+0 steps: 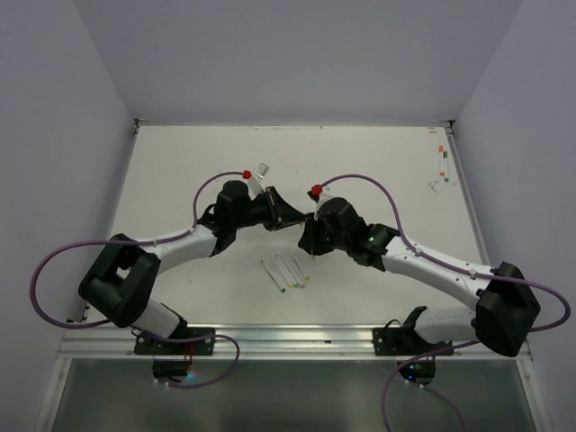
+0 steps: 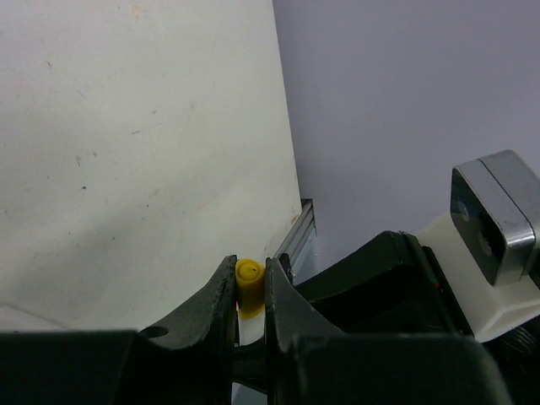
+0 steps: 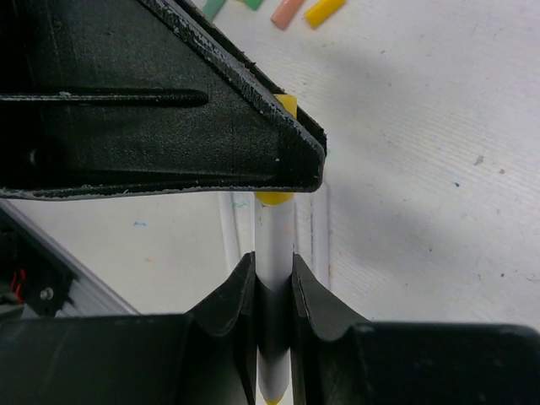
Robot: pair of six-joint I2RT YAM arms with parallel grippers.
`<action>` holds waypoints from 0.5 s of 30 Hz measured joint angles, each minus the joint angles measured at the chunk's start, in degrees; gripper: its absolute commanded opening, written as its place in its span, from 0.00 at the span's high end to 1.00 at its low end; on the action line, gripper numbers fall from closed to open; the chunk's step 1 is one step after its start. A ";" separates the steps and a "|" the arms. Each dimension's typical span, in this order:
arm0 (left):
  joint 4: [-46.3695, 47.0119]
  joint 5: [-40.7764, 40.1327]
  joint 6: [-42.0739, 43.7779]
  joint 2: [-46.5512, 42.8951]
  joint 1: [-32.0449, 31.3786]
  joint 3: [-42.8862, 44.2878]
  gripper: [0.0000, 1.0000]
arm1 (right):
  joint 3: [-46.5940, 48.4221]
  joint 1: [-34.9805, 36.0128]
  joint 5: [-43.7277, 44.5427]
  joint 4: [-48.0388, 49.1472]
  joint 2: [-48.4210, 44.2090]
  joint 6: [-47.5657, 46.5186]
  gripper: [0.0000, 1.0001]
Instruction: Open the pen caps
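My two grippers meet above the middle of the table. My left gripper [image 1: 290, 214] is shut on the yellow pen cap [image 2: 250, 280], which sticks out between its fingertips [image 2: 250, 266]. My right gripper [image 1: 310, 232] is shut on the same pen's white barrel [image 3: 274, 240], midway along it [image 3: 274, 270]. In the right wrist view the left gripper's black finger [image 3: 169, 110] covers most of the cap, and only a yellow sliver [image 3: 274, 198] shows at the barrel's end. The cap still sits on the barrel. The pen is held off the table.
Several more white pens [image 1: 286, 272] lie on the table below the grippers. Two pens [image 1: 443, 162] lie at the far right edge. Green, pink and yellow ends [image 3: 287, 12] show on the table. Red plugs [image 1: 246, 172] [image 1: 316, 190] carry purple cables. A metal rail [image 1: 288, 337] runs along the near edge.
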 measured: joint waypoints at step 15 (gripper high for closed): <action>-13.79 0.66 0.48 3.26 0.52 5.60 1.00 | -5.70 7.21 14.80 4.92 -0.85 2.56 1.00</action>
